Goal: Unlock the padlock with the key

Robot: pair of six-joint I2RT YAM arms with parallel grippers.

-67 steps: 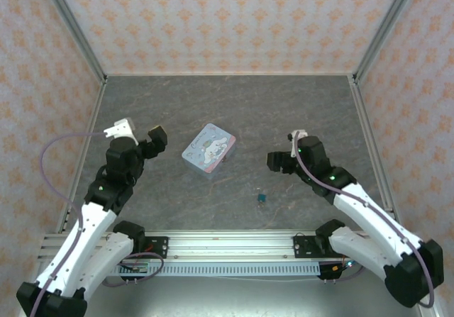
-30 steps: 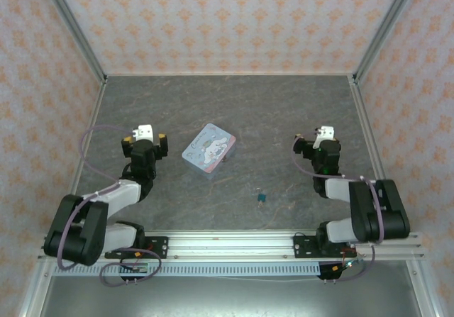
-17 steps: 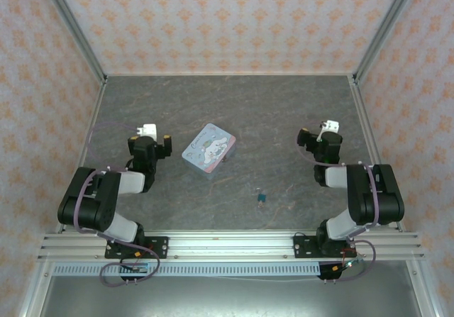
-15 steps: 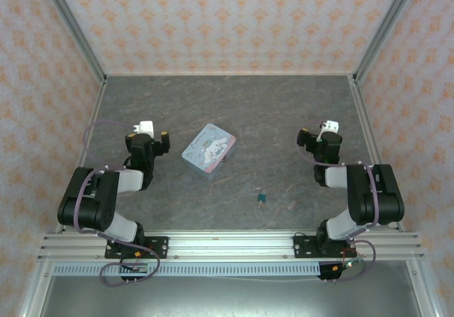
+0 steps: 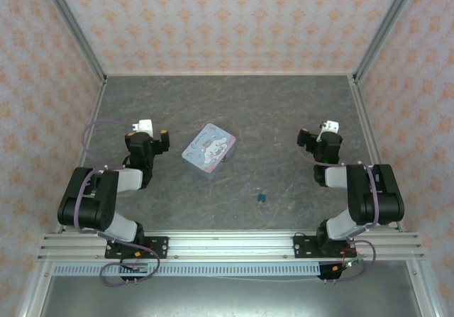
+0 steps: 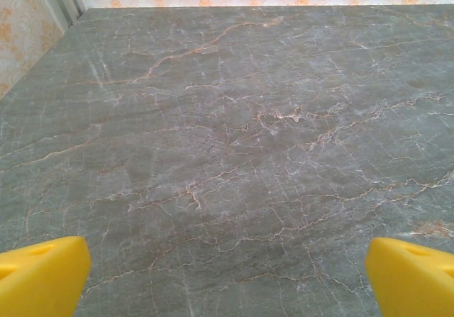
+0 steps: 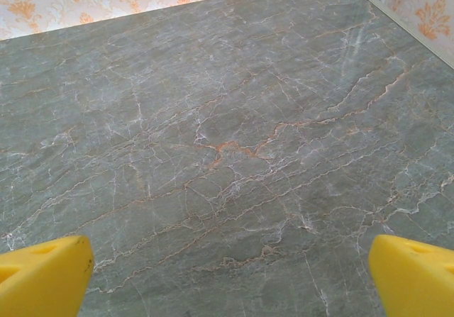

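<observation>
Left arm (image 5: 92,203) is folded tight over its base, elbow low, forearm pointing away from the base. Left gripper (image 5: 147,136) sits at the forearm's far end with jaws spread wide and nothing between them. In the left wrist view its yellow fingertips (image 6: 42,274) sit at the two lower corners.

Right arm (image 5: 365,196) mirrors this pose. Right gripper (image 5: 319,138) is also fully spread and empty, with its yellow pads (image 7: 415,274) far apart at the lower corners of the right wrist view.

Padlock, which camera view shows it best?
Top external: the padlock sits small but unobstructed on the marble table, nearer the front edge than the tin. Both wrist views face that table past their yellow fingertips.
</observation>
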